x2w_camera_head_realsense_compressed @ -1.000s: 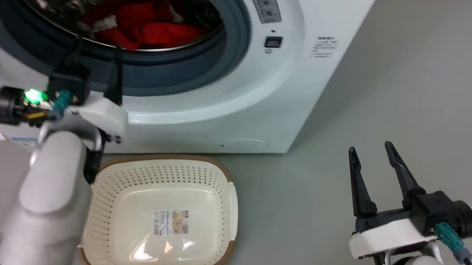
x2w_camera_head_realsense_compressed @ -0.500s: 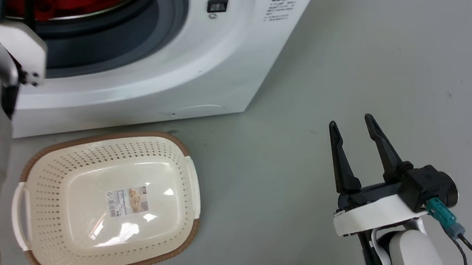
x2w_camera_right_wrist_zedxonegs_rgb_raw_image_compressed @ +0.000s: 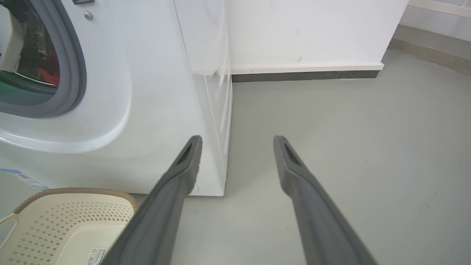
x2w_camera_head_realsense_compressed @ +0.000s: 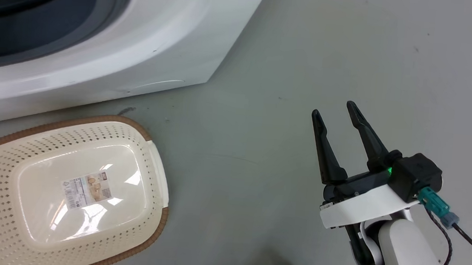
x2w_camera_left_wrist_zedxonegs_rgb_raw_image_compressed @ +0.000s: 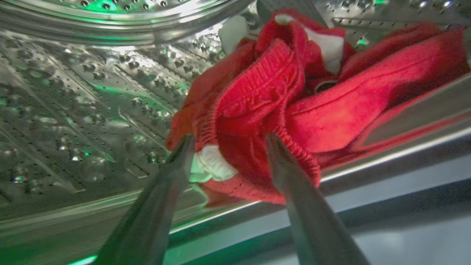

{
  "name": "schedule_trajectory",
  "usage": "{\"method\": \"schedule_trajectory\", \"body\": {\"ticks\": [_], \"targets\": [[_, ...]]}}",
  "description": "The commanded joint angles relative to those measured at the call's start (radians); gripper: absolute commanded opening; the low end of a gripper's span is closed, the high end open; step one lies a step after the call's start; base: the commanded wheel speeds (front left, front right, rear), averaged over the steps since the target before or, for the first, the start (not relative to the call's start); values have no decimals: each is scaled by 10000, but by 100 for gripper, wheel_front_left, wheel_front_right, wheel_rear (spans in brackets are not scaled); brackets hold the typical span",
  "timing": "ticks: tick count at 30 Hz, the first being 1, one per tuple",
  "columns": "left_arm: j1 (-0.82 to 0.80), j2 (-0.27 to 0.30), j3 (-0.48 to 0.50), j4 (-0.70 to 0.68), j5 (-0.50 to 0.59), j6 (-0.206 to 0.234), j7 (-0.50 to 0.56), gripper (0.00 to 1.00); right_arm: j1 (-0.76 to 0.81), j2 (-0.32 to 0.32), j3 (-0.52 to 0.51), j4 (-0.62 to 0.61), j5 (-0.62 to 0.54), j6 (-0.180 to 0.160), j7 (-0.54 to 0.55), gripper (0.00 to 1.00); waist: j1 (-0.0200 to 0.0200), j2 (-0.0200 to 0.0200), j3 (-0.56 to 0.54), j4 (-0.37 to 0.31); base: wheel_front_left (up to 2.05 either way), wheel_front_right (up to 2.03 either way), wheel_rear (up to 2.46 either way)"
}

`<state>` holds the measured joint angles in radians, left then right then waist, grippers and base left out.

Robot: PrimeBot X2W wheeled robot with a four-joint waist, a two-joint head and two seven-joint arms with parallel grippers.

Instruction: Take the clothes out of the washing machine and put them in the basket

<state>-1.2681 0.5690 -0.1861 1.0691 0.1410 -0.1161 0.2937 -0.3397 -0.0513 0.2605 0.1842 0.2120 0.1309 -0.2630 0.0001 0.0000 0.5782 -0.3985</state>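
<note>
From where I stood, the clothes (x2w_camera_left_wrist_zedxonegs_rgb_raw_image_compressed: 257,92) were inside the washing machine (x2w_camera_head_realsense_compressed: 140,56) – a rumpled red heap with bits of white trim, lying on the steel drum (x2w_camera_left_wrist_zedxonegs_rgb_raw_image_compressed: 73,92) close to its front lip. The left gripper (x2w_camera_left_wrist_zedxonegs_rgb_raw_image_compressed: 229,140) was reached into the opening with its two fingers spread wide. The ribbed red hem and a white patch showed between the tips, and the jaws had not come together on the cloth. I could not tell whether either finger actually touched it. A green glow lay on the perforated metal around them.

In the head view only a sliver of red showed at the top left corner, behind the grey door ring (x2w_camera_head_realsense_compressed: 35,38). The basket (x2w_camera_head_realsense_compressed: 3,159) sat on the grey floor (x2w_camera_head_realsense_compressed: 267,67) just in front of the machine's lower front panel, near it but apart. Its brown rim faced the washer, and the label sticker (x2w_camera_head_realsense_compressed: 86,187) on its cream bottom was in plain sight.

The right gripper (x2w_camera_head_realsense_compressed: 333,108) hung over open floor, well to the right of the basket and past the machine's corner. Its fingers pointed up and away from the robot, parted, with nothing held between them – just floor behind. A small green light (x2w_camera_head_realsense_compressed: 388,169) shone at the base of the fingers, and a teal connector (x2w_camera_head_realsense_compressed: 433,201) stuck out of the wrist with a dark cable trailing off. In that wrist's own view the fingers framed the washer's side corner, with the dark baseboard (x2w_camera_right_wrist_zedxonegs_rgb_raw_image_compressed: 305,75) beyond.
</note>
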Motion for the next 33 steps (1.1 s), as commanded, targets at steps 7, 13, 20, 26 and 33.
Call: {"method": "schedule_trajectory", "body": {"ticks": [7, 13, 20, 26, 33], "targets": [[-944, 467, -266, 607, -74, -102, 2248, 100, -324, 20, 210, -50, 294, -5, -25, 100, -1, 0, 441, -461, 0, 0, 0], [-918, 454, -184, 829, -327, -28, 3620, 14, -342, 20, 213, -9, 339, -5, -24, 100, -1, 0, 575, -532, 0, 0, 0], [-603, 377, -179, 188, -513, 244, 3983, 0, -410, 20, 216, 54, 397, -3, -24, 100, -1, 0, 559, -506, 0, 0, 0], [-239, 299, -180, -760, -658, 513, 3311, 0, -385, 18, 174, 151, 342, -5, -24, 100, -1, 0, 351, -424, 0, 0, 0], [1018, -151, 177, -1779, -1265, 1085, 1234, 0, -187, 17, -26, 454, 16, -5, -24, 100, -1, 0, -463, -145, 0, 0, 0]]}}
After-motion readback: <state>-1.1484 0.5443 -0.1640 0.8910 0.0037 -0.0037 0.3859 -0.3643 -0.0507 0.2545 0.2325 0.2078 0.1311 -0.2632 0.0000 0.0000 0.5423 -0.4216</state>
